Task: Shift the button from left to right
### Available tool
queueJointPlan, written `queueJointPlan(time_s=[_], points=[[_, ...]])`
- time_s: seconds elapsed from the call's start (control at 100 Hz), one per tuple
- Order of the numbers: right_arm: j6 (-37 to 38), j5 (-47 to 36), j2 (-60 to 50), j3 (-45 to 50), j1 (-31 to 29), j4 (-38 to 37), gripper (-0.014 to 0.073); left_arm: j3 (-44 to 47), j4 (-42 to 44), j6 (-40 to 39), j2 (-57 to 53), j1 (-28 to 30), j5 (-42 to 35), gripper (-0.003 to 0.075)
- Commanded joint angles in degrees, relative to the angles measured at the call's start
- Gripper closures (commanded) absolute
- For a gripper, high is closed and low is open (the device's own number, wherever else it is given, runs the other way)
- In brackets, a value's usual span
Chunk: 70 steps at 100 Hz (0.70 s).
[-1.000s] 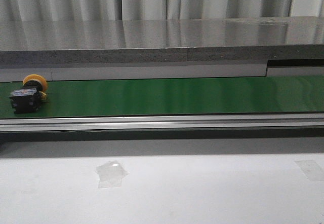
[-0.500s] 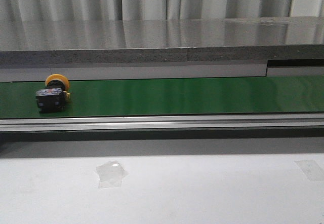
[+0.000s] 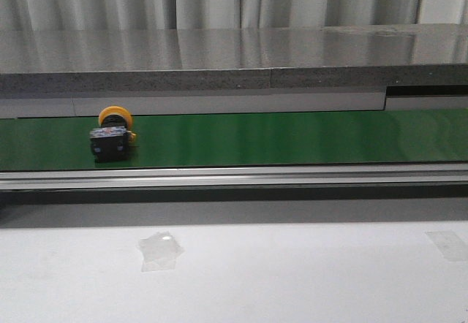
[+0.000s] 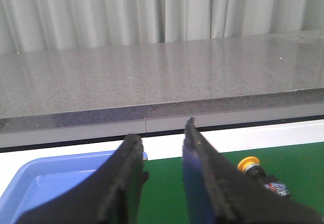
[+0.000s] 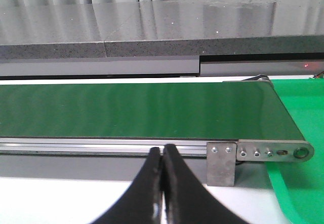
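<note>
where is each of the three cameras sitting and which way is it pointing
Front view: faces forward over the white table at the green belt carrying the button; no arm shows.
Left wrist view: on the left arm, facing the belt's left part; left gripper open, blue tray beside it.
Right wrist view: on the right arm, facing the belt's right end; right gripper shut.
Front and left wrist views share the button.
</note>
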Motion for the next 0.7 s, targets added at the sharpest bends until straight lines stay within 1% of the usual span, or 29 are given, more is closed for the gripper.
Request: queueJointPlan(time_s=[0.0,0.04,0.06,0.31,0.54,0.69], points=[[0.1,-4.7,-1.1,-0.8,0.0,-0.6,0.0659,-1.6,-0.9,-0.2,0.3,-0.5,-4.5,0.0689],[0.1,-4.7,-1.1,-0.8,0.0,-0.6,0.0659,-1.6,-0.9,-0.2,0.3,-0.5,-4.5,0.0733],[0.1,-4.7,-1.1,-0.8,0.0,-0.6,0.0659,-1.6,-0.9,-0.2,0.3,-0.5,-4.5,0.0741],[0.1,-5.0,-1.1,-0.8,0.0,-0.6,0.0659,-1.6,-0.9,-0.2,0.3,-0.5,-4.5,0.074],[0.1,-9.9,-1.1,-1.1,0.0,-0.1,0.0659,-1.6,-0.9,-0.2,0.3,-0.5,-4.5,0.074],[0.1,-8.4,-0.6,-4.7,0.0,1.5,0.0659,-1.6,-0.9,-0.2,0.3,-0.5,-4.5,0.074]])
